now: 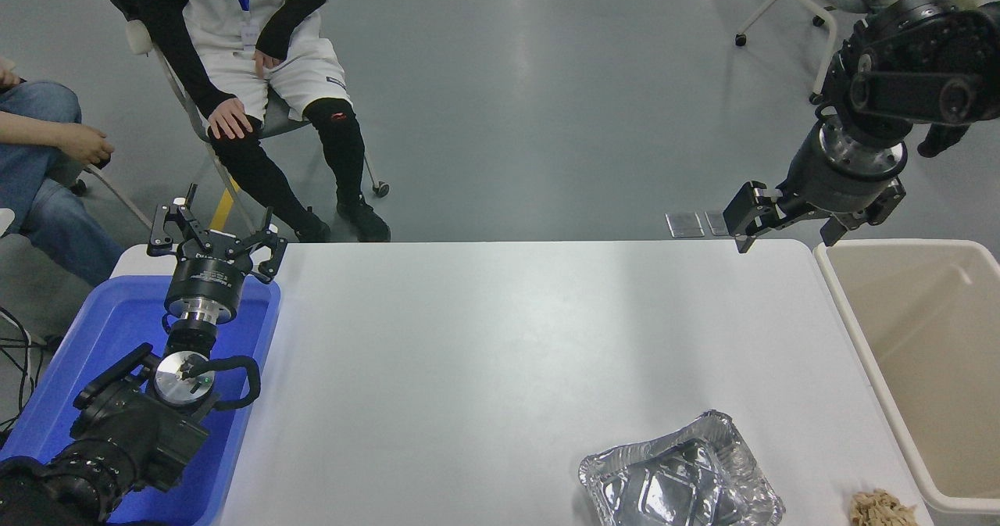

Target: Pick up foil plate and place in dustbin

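At far left I see a seated person's arm and jeans [35, 174], and beside them a second person on a chair [250, 80] at the table's far side. Below them the blue tub [117, 330] sits at the table's left end. My left arm lies over the tub; the left gripper [212, 237] points away from me with its fingers spread, holding nothing.

The white table [500, 338] runs across the middle. Near its front edge, right of centre, I note the foil plate [680, 483]: it lies flat on the table, rim wrinkled, partly cut off by the picture's lower edge. Just right of it, apart from it, a small tan fibrous clump [881, 509] rests on the table next to the bin wall.

The right gripper [789, 233] hangs above the table's far right corner, well apart from the foil plate, fingers spread wide and pinching nothing. The dustbin [851, 330] stands against the table's right end; I see nothing inside the part that shows.
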### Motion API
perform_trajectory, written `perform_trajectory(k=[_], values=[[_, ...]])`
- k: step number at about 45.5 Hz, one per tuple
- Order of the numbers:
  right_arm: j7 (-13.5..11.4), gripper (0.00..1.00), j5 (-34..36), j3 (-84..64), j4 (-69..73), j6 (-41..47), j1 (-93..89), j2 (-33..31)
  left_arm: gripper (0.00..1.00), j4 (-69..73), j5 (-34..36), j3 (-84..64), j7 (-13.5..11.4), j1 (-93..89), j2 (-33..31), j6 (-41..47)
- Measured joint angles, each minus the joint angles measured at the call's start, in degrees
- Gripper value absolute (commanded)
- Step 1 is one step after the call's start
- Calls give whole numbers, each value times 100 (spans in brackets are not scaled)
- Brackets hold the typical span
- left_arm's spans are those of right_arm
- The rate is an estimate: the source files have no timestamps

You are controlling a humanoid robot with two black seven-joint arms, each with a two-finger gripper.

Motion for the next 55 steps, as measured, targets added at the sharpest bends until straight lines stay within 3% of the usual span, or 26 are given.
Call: perform_trajectory(k=[55], values=[[0, 100, 8, 11, -8, 0, 62, -69, 99, 0, 0, 0, -4, 0, 0, 1]])
